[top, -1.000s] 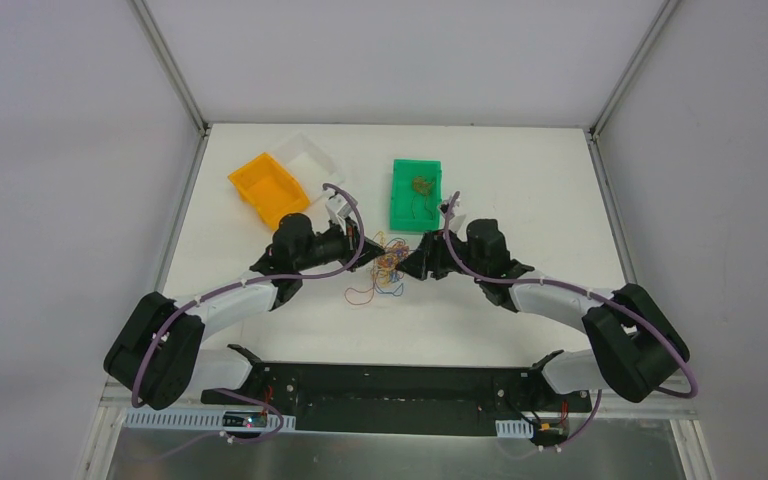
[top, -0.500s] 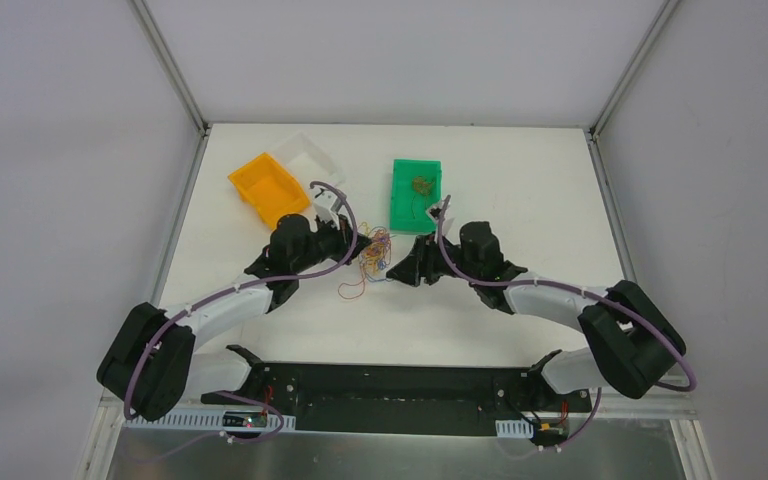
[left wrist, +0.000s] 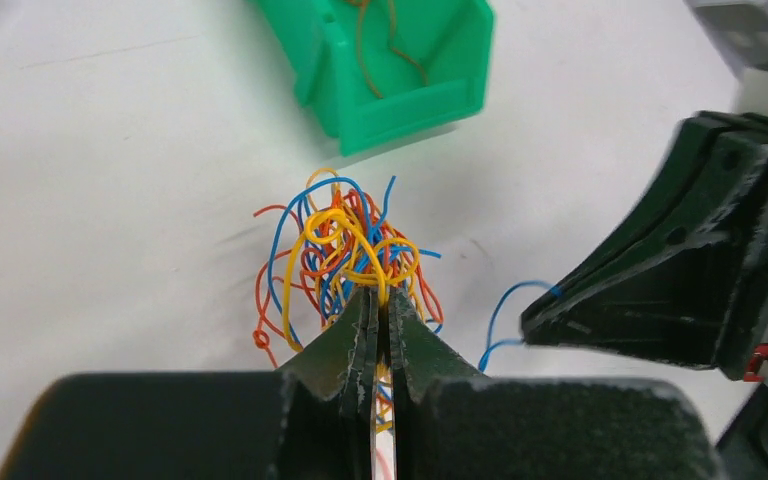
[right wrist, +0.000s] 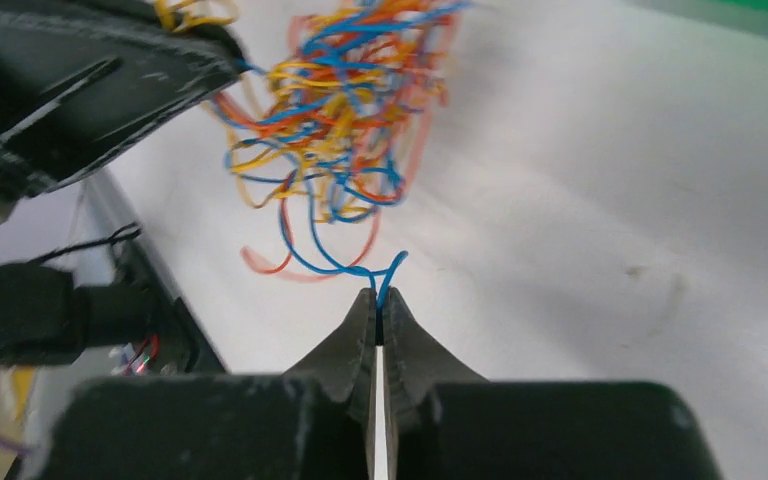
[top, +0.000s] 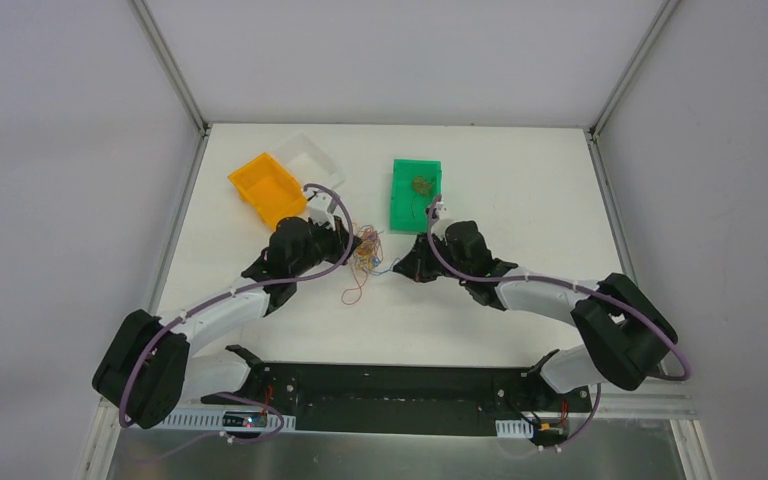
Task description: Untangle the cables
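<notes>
On my overhead feed the cables [top: 367, 250] sat as one orange, blue and yellow knot near the middle of the table [top: 520, 220]. The left gripper [top: 353, 246] was at the knot's 9 o'clock. The left wrist camera showed its fingers pressed together on yellow and orange loops at the base of the bunch [left wrist: 345, 250].

The right gripper [top: 398, 270] was at the knot's 4 o'clock, a little apart from it. Its tips were pinched on a single blue strand [right wrist: 360, 268], which ran back up into the tangle. From the left wrist I could see that same strand [left wrist: 505, 300] curving out of the right claw [left wrist: 540, 315].

One orange loop [top: 352, 291] trailed from the bunch toward 7 o'clock. The green bin [top: 416, 195] stood at 1 o'clock of the knot, with brownish wires [top: 422, 185] inside. The orange bin [top: 268, 188] stood at 10 o'clock, with the white bin [top: 310, 157] touching its far side.
</notes>
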Robot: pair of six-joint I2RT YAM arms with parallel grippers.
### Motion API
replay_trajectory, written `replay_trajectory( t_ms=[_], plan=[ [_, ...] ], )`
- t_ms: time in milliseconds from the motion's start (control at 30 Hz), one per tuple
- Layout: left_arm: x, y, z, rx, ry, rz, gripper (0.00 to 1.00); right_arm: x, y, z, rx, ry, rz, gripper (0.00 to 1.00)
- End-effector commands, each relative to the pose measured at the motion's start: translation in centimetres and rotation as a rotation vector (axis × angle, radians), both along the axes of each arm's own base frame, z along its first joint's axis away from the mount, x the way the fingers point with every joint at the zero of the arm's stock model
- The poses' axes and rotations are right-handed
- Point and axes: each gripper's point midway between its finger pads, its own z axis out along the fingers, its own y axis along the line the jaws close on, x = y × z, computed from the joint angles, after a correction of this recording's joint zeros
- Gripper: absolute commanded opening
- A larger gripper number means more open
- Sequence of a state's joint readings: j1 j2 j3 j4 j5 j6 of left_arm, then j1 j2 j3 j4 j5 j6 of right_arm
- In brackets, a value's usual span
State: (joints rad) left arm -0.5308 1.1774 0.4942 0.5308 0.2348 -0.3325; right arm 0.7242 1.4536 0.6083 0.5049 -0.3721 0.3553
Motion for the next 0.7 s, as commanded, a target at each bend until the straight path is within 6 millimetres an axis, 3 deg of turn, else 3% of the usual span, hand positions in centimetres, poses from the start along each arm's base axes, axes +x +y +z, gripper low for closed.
replay_trajectory(
  t_ms=[0, 100, 233, 467, 600, 667],
  plan=[
    [2.0, 4.5, -0.4, 0.094, 0.014, 0.283, 0.00, 5.7, -5.2, 1.1, -0.146, -0.120, -0.406, 0.00],
    [2.7, 8.6, -1.1, 0.166, 0.044, 0.518, 0.00, 7.5, -10.2, 0.9, -0.219, -0.149, -0.679, 0.00],
    [2.7, 11.4, -1.0, 0.193, 0.037, 0.664, 0.00, 8.2, -16.5, 1.7, -0.258, -0.209, -0.989, 0.00],
    [1.7, 17.0, -1.2, 0.266, 0.054, 0.980, 0.00, 6.2, -28.2, 3.2, -0.325, -0.274, -1.523, 0.00],
    [0.9, 19.5, -0.9, 0.275, 0.042, 1.142, 0.00, 3.8, -33.2, 4.1, -0.282, -0.287, -1.746, 0.00],
    [0.6, 20.1, -0.7, 0.275, 0.036, 1.174, 0.00, 3.0, -34.7, 4.6, -0.255, -0.288, -1.800, 0.00]
  ],
)
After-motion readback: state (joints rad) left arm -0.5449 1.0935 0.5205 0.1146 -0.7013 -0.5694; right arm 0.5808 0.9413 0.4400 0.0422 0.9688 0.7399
